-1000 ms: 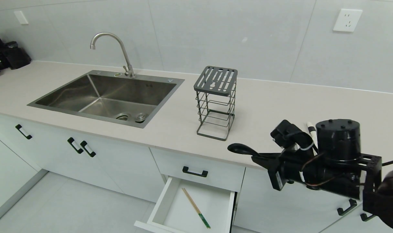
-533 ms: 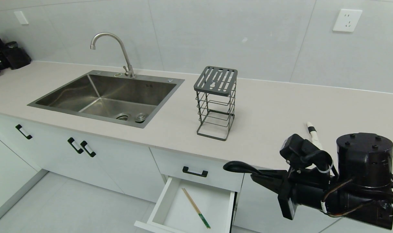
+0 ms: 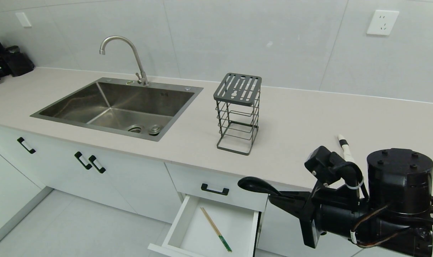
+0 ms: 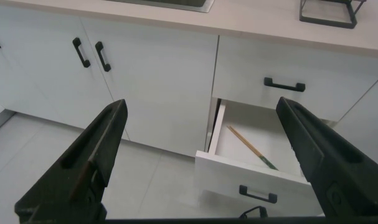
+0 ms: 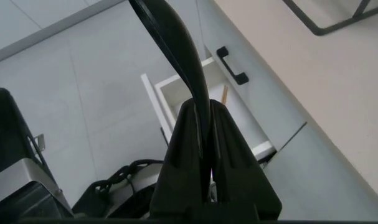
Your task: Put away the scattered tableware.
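1. R arm: right gripper (image 3: 279, 195) sits low at the robot's right, out past the front edge of the pale beige countertop (image 3: 302, 114). Fingers pressed together, clamped on the handle of a black curved-handle spoon (image 3: 255, 184). Right wrist view confirms: right gripper (image 5: 201, 115) pinches the handle, and the spoon (image 5: 170, 40) juts forward beyond the tips.

2. Spoon position: held in the air, clear of the counter. Bowl end points to the robot's left, in front of the cabinet face, above the right side of the open white drawer (image 3: 173, 228).

3. Drawer contents: wood-coloured chopstick w/ green tip (image 3: 215, 229) lies diagonally on the drawer floor. One stick or a pair: cannot tell. Also seen from the left wrist, drawer (image 4: 251, 185), chopstick (image 4: 251, 148).

4. L arm: left gripper (image 4: 201, 109) faces the cabinet fronts and the drawer. Fingers wide apart, nothing between them.

5. Counter: slim white utensil w/ dark band (image 3: 344, 145) lies near the front edge, partly hidden behind the R arm. Well apart from the drawer.

6. Other items: grey wire rack w/ slotted top (image 3: 238, 114) stands upright mid-counter, between the utensil and the stainless steel sink (image 3: 70, 107). Curved steel tap (image 3: 131, 53) at the sink's rear rim. White wall socket (image 3: 382, 22) on the tiles, upper right.
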